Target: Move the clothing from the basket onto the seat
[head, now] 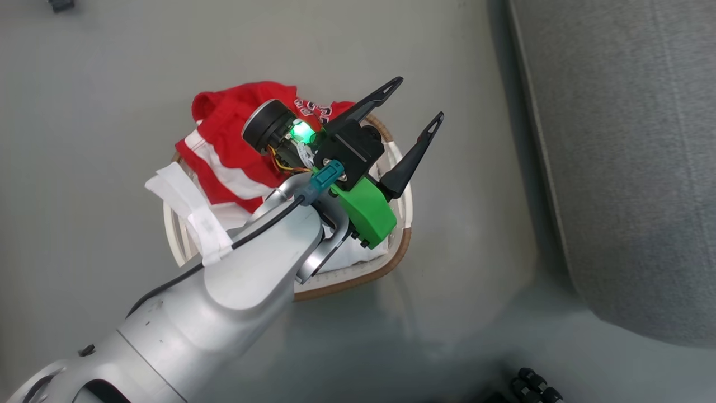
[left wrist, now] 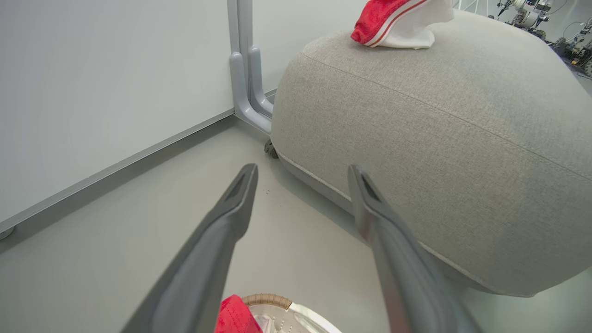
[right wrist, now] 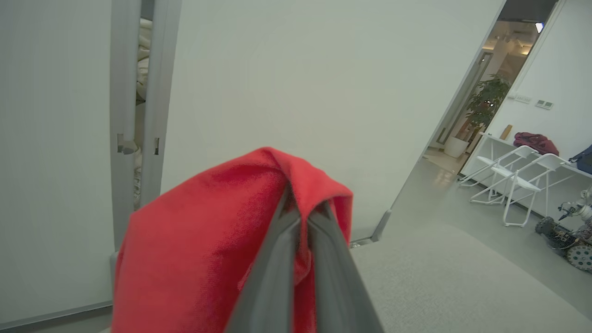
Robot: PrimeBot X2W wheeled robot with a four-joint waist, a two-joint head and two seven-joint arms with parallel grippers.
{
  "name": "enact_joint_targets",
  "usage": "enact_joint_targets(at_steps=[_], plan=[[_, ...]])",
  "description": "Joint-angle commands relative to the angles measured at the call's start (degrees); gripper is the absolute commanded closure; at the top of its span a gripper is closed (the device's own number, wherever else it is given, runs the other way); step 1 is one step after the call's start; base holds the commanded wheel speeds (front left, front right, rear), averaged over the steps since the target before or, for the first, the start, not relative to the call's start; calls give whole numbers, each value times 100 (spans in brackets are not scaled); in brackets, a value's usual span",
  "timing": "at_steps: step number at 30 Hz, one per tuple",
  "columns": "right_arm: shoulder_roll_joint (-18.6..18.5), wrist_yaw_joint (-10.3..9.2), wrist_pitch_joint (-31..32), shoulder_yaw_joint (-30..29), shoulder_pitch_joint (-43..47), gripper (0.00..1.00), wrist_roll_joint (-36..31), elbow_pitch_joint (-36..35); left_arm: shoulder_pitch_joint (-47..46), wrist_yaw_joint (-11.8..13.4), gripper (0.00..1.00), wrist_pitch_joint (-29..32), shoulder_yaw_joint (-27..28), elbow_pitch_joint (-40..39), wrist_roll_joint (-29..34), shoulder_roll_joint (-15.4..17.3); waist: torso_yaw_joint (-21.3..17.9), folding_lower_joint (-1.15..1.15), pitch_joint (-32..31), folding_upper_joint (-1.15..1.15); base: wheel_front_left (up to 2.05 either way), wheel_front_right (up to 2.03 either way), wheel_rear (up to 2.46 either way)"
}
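Observation:
The basket stands on the floor under my left arm, with red clothing heaped at its far side over the white sheet. My left gripper hangs open above the basket's right rim, nothing between its fingers. In the left wrist view the same open gripper points toward the grey seat, where a red and white garment lies on top; the basket's rim shows below. My right gripper is shut on a red garment, held over the seat's surface.
The seat runs along the right of the head view, with bare floor between it and the basket. A white wall panel with a grey post stands behind the seat. White folding chairs stand further off.

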Motion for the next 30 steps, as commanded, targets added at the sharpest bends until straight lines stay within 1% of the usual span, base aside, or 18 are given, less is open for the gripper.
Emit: enact_joint_targets(at_steps=[1, 6, 10, 11, 12, 13, 14, 15, 22, 26, 30], plan=[[122, -6, -78, -116, 233, 100, -73, 193, -90, 38, 0, 23, 3, -14, 40, 39, 298, -1, 334, 0, 0, 0, 0], [418, -6, -361, -543, 712, 100, -381, 887, -57, 82, 0, 65, -39, -85, 42, 80, 311, -1, 396, 0, 0, 0, 0], [615, -6, -521, -617, 825, 100, -614, 1263, -32, 88, 0, 84, -54, -109, 10, 127, 306, -1, 393, 0, 0, 0, 0], [645, -6, -553, -619, 818, 87, -656, 1322, -22, 88, 0, 85, -52, -111, -13, 131, 296, -1, 392, 0, 0, 0, 0], [690, -6, -589, -620, 796, 67, -702, 1391, 9, 87, 0, 78, -21, -113, -64, 131, 278, -1, 391, 0, 0, 0, 0], [746, -6, -627, -606, 776, 58, -729, 1441, 39, 93, 0, 76, 14, -110, -109, 140, 256, -1, 384, 0, 0, 0, 0], [807, -6, -662, -567, 751, 11, -760, 1485, 66, 92, 0, 66, 46, -110, -153, 154, 232, -1, 375, 0, 0, 0, 0], [851, -6, -683, -539, 738, 0, -791, 1522, 82, 96, 0, 53, 66, -109, -175, 167, 213, -1, 364, 0, 0, 0, 0], [1037, -6, -822, -350, 844, 0, -823, 1683, 152, 140, 0, -29, 137, -86, -282, 153, 124, -1, 154, 0, 0, 0, 0], [1143, -6, -883, -183, 1004, 0, -768, 1579, 212, 143, 0, -109, 208, -35, -330, 160, 73, -1, -100, 0, 0, 0, 0], [1206, -6, -904, 8, 1242, 0, -715, 1403, 318, 123, 0, -196, 328, 38, -462, 104, 66, -1, -483, 0, 0, 0, 0]])
